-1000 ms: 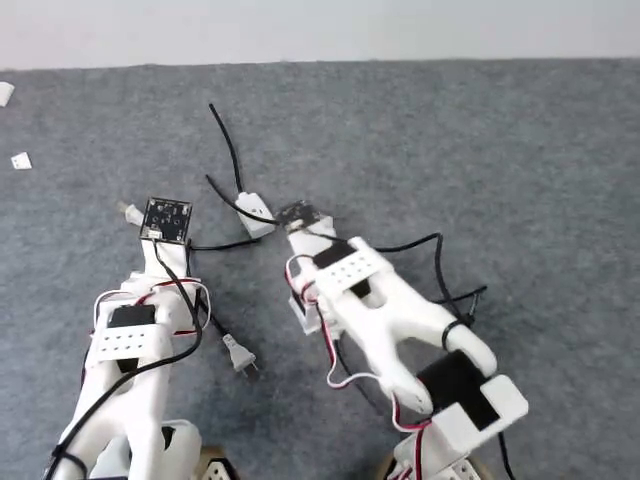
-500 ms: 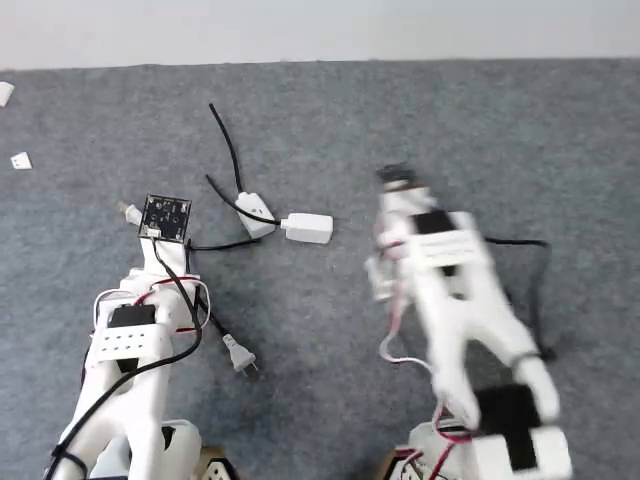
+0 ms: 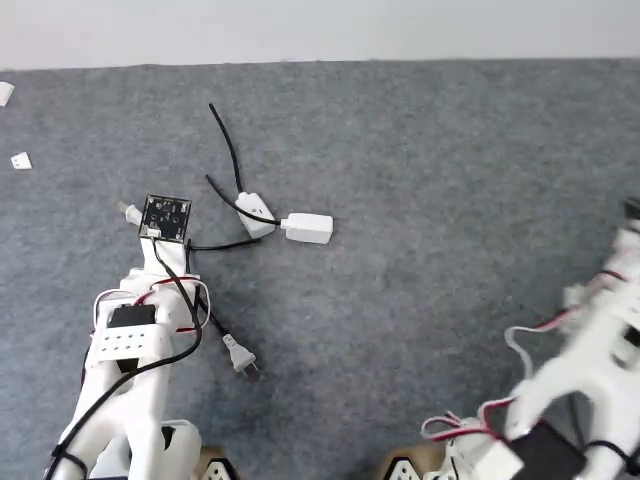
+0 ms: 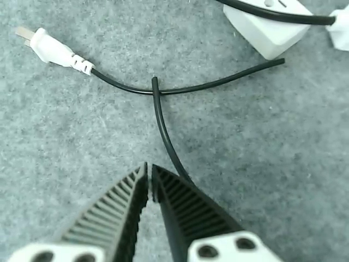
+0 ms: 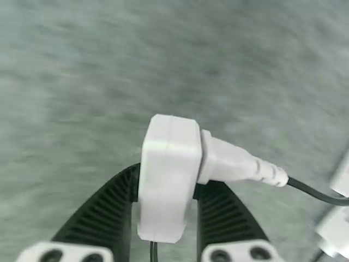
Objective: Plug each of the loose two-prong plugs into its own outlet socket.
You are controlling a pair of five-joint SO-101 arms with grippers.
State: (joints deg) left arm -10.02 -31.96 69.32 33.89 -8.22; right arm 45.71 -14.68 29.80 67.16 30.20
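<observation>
The right gripper [image 5: 169, 188] clamps a white socket block [image 5: 166, 158] by its flat sides, with a white plug [image 5: 234, 164] already seated in its face and the cord trailing clear. The hold seems chosen to carry the mated pair off without straining the joint. The right arm [image 3: 590, 350] is now a blur at the right edge of the grey carpet [image 3: 450, 150]. A second ago it was bent over the sockets left of the carpet's middle, and half a second ago it was in mid-swing. Its departure uncovers the right-hand socket block [image 3: 308, 228], which lies just beside the left-hand socket block [image 3: 255, 213], the latter with a black lead across it. Whether the carried block came from that cluster cannot be told. The left arm [image 3: 130, 340] has not moved. Its left gripper [image 4: 148, 172] hangs pinched closed on nothing, just above a black cord [image 4: 163, 125]. A loose white plug [image 4: 49, 46] lies nearby toward the carpet's left edge, and a second loose plug [image 3: 238, 355] lies toward the near edge; both are unplugged. That placement reads as a wait beside the next plug to be lifted.
</observation>
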